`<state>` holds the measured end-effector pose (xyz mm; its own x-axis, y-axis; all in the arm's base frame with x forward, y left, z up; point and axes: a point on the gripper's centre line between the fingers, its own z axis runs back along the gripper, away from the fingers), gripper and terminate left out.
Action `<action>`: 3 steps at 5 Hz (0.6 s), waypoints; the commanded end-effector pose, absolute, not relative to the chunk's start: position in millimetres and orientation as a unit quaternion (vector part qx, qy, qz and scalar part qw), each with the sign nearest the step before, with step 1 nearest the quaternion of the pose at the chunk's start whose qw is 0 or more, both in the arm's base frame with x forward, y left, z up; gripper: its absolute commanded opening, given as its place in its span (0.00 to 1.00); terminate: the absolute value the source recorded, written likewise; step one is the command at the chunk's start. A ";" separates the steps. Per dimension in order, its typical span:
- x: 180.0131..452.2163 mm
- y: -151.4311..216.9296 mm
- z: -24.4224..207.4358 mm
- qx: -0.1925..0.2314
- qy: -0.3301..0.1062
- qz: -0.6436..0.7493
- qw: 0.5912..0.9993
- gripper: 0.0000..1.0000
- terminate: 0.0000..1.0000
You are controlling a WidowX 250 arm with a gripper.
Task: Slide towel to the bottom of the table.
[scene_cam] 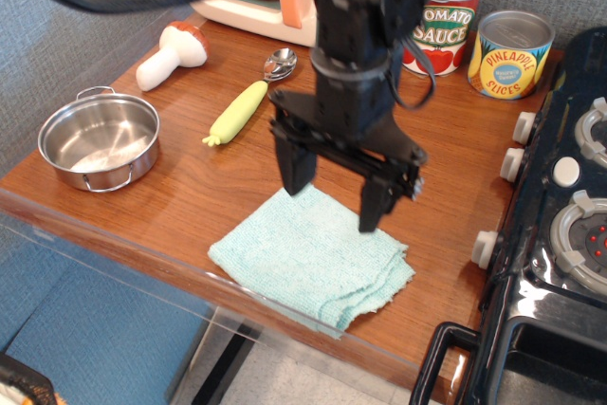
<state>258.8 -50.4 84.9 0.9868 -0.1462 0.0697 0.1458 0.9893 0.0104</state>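
The light-teal folded towel (308,263) lies flat at the near edge of the reddish-brown wooden table (190,192), one corner reaching the front edge. My black gripper (334,202) hangs just above the towel's far side, lifted clear of it. Its two fingers are spread wide apart and hold nothing.
A steel pot (98,140) sits at the left edge. A spoon with a yellow-green handle and a mushroom toy (171,55) lie behind. Tomato sauce (443,19) and pineapple (511,53) cans stand at the back right. A black toy stove (560,215) borders the right.
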 end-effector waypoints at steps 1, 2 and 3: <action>251.0 -47.0 102.8 0.074 -0.045 -0.024 0.996 1.00 0.00; 251.0 -47.0 102.8 0.074 -0.045 -0.024 0.996 1.00 0.00; 251.0 -47.0 102.8 0.074 -0.045 -0.024 0.996 1.00 1.00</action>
